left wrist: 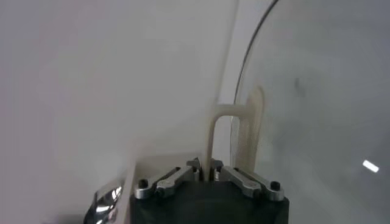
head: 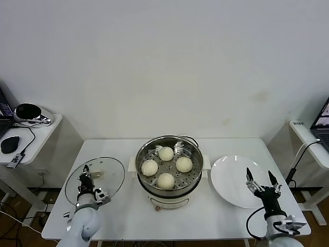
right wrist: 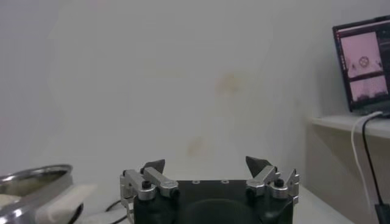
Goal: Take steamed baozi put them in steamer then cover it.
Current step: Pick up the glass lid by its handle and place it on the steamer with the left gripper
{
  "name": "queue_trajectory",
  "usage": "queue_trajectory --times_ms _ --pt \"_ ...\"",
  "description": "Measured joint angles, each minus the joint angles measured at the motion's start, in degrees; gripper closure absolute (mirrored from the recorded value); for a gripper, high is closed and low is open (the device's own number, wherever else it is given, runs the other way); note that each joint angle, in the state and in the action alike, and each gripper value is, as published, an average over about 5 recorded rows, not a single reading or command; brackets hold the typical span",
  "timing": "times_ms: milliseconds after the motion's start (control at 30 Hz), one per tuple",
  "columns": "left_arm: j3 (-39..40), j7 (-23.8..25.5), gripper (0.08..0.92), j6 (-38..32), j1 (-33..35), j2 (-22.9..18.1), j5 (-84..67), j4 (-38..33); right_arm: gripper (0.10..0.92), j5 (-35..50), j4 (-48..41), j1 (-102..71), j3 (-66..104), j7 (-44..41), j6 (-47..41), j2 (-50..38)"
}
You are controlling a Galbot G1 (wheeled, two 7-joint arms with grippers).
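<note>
4 steamed baozi (head: 166,167) sit in the steamer (head: 168,175) beside my left gripper (head: 86,175), clamped on the cover (head: 108,172) handle: glass, weighty, slippery, fragile. My right gripper (head: 262,179) hangs spread, empty.

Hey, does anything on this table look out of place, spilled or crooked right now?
Nothing stands out. Four cream-white round buns sit neatly on the perforated tray of the shiny steel steamer pot. The clear glass lid is held tilted over the white table, the left pincer shut on its cream handle. The white plate is bare.
</note>
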Motion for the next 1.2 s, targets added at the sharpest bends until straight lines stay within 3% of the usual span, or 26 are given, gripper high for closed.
queue_trajectory --times_ms 333,667,867,1200 --pt "-0.7 7.0 0.845 9.8 4.3 -2.2 11.2 -16.1 0.203 -1.4 0.6 0.7 0.7 1.0 -1.3 1.1" --pt "1.8 12.7 0.845 13.8 4.2 -7.3 22.1 -25.7 0.203 -4.4 1.3 0.9 1.1 1.4 -3.3 3.3" --pt "5.7 15.7 0.845 14.5 2.7 -10.0 26.0 -27.3 0.203 -6.7 0.0 1.9 1.4 1.7 -4.7 4.7" --pt "13.4 20.3 0.845 14.5 -3.3 -14.3 29.4 -23.4 0.203 -9.5 -2.6 3.1 2.4 1.9 -5.5 6.8"
